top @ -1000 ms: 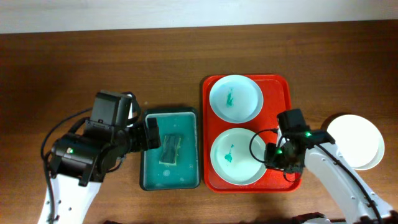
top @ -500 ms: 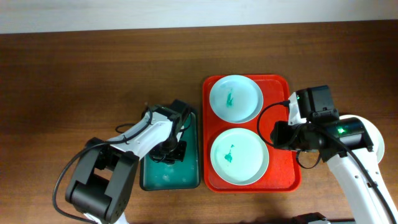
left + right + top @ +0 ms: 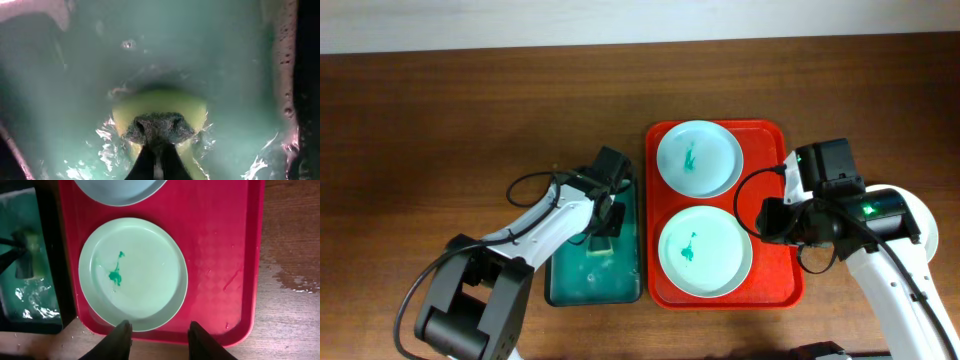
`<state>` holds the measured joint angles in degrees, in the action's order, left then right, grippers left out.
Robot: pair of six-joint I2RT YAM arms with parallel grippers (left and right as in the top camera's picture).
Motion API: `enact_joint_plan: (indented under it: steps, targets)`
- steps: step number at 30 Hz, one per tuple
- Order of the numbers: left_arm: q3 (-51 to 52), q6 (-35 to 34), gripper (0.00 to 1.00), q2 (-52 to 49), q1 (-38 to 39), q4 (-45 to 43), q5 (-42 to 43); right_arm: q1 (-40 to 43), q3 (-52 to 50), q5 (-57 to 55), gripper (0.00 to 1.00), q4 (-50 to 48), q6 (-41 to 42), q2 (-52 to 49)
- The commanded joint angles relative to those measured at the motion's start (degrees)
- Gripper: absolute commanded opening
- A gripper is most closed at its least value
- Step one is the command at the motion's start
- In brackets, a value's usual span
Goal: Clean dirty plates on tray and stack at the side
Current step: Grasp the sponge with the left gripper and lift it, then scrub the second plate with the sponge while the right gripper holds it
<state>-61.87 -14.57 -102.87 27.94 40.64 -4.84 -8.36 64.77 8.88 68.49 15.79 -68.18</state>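
On the wooden tabletop (image 3: 470, 100), right of centre, lies the red tray (image 3: 770, 140) carrying two plates set one behind the other. The far plate (image 3: 698, 158) and the near plate (image 3: 705, 250) sit close together, and each has a small teal-green smear at its centre. A third plate (image 3: 920, 215) rests on the tabletop to the right of the tray and apart from it, partly covered by the right arm; no smear shows on its visible part. Just beside the tray's left edge stands a dark-rimmed teal basin (image 3: 560, 285) holding water. The left tool (image 3: 156, 131) reaches down into the basin with its fingers pressed together on a yellow-green sponge (image 3: 160, 105), pinching it at its dark scouring face, with ripples around it. The right tool (image 3: 159, 326) is spread, with its two fingers standing apart over the tray beside the near plate's rim. They touch neither plate nor tray. A wet patch (image 3: 295, 280) marks the tabletop just beyond the tray's right rim.
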Motion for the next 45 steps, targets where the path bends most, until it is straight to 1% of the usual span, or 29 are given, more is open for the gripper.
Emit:
enact_joint_plan:
  steps: [1, 2, 3, 5, 7, 8, 10, 11, 12, 14, 15, 16, 18, 19, 21, 22, 24, 25, 26, 27, 28, 30, 31, 33, 34, 35, 39, 42, 45]
  targets:
    - [-5.1, -0.1, 0.11, -0.2, 0.0, 7.8, -1.8, -0.3, 0.8, -0.5, 0.39, 0.2, -0.6, 0.2]
    - [-8.2, -0.2, 0.59, 0.2, 0.0, 12.4, -1.3, -0.3, 0.8, -0.5, 0.39, 0.3, -0.6, 0.2]
    - [-10.4, -0.1, 0.67, 0.5, 0.0, 16.7, -0.5, -0.3, 0.8, -0.5, 0.38, 0.6, -0.6, 0.2]
    - [-10.5, -0.5, 0.68, 0.6, 0.0, 20.1, 0.4, -0.3, 0.8, -0.5, 0.39, 1.2, -0.6, 0.2]
    - [-9.2, -2.1, 0.60, 0.6, 0.1, 20.9, 2.5, -0.3, 0.8, -1.3, 0.39, 1.9, -0.5, 0.2]
    - [-7.4, -4.3, 0.47, 0.6, 0.1, 19.9, 2.5, -0.3, 0.7, -2.1, 0.39, 2.4, -0.5, 0.2]
    - [-2.5, -5.4, 0.35, 0.6, 0.1, 14.7, 2.5, -0.3, -0.4, -2.1, 0.40, 2.6, -0.3, 0.2]
    - [0.1, -5.4, 0.26, 0.6, 0.1, 11.4, 2.5, -0.3, -1.6, -2.1, 0.40, 2.4, -0.3, -0.1]
    - [2.2, -5.3, 0.01, 0.6, 0.1, 8.9, 2.4, -0.2, -2.5, -2.4, 0.39, 2.4, -0.3, -1.1]
    - [1.4, -5.3, 0.00, 0.7, 0.1, 9.4, 2.4, -0.2, -2.5, -3.2, 0.39, 0.3, 1.8, -2.6]
    - [-0.6, -5.1, 0.00, 1.3, 0.0, 11.9, 1.9, -0.2, -2.5, -3.2, 0.39, -0.6, 3.2, -3.5]
    - [-3.1, -5.1, 0.00, 2.6, 0.0, 15.0, 1.4, -0.2, -2.5, -3.1, 0.43, -0.6, 3.1, -4.6]
    - [-8.3, -5.1, 0.00, 6.5, 0.0, 19.7, 1.4, 0.3, -2.5, -3.1, 0.43, -0.6, 3.1, -7.7]
    - [-12.7, -5.1, 0.00, 10.3, 0.0, 22.2, 1.4, 2.3, -2.5, -1.8, 0.43, -0.6, 2.3, -10.9]
    - [-16.3, -5.1, 0.00, 14.7, 0.0, 23.5, 2.4, 7.0, -2.7, 8.2, 0.45, -1.2, -7.3, -17.8]
    - [-16.4, -5.1, 0.00, 15.4, 0.0, 23.5, 3.6, 7.7, -4.2, 8.4, 0.45, -2.4, -8.5, -20.5]
    - [-16.4, -5.1, 0.00, 15.4, 0.1, 23.6, 6.9, 6.6, -11.0, 8.5, 0.45, -10.7, -8.0, -20.9]
    - [-16.4, -5.1, 0.00, 15.4, 0.1, 23.5, 7.7, 6.5, -16.0, 6.8, 0.46, -17.3, -4.4, -20.9]
    - [-16.4, -5.0, 0.00, 15.4, 0.2, 23.4, 7.7, 6.5, -19.5, 5.5, 0.44, -22.5, -2.9, -20.9]
    - [-16.4, -5.0, 0.00, 15.4, 0.7, 23.1, 8.0, 6.4, -22.5, 6.3, 0.33, -26.5, -2.9, -21.0]
    - [-16.4, -4.0, 0.00, 15.3, 2.1, 22.0, 8.7, 6.4, -23.4, 6.3, 0.21, -27.7, -2.9, -21.0]
    - [-16.4, -3.8, 0.00, 13.6, 6.3, 18.5, 8.7, 6.4, -23.4, 6.3, 0.07, -28.2, -2.9, -21.0]
    - [-16.4, -3.9, 0.00, 11.4, 8.2, 16.4, 10.0, 6.4, -23.4, 6.3, 0.04, -27.8, -2.8, -21.0]
    - [-16.4, -6.5, 0.00, 6.8, 10.5, 13.6, 15.3, 6.4, -23.4, 6.3, 0.04, -27.3, -2.9, -21.0]
    - [-16.4, -7.3, 0.00, 2.2, 12.4, 9.7, 21.9, 6.4, -23.4, 5.7, 0.04, -26.9, -2.9, -21.0]
    - [-16.4, -7.3, 0.00, -0.7, 13.6, 7.1, 25.1, 6.4, -23.4, 5.7, 0.04, -26.9, -2.9, -21.0]
    - [-16.4, -7.4, 0.00, -8.8, 18.3, -1.5, 27.1, 6.4, -23.4, 5.7, 0.04, -26.8, -2.9, -21.0]
    - [-16.4, -7.3, 0.00, -14.6, 19.3, -2.5, 19.8, 6.4, -23.4, 5.7, 0.04, -26.7, -2.9, -21.0]
    - [-16.8, -6.6, 0.00, -16.4, 19.3, 2.8, -0.2, 6.4, -23.4, 5.7, 0.04, -26.4, -2.9, -21.0]
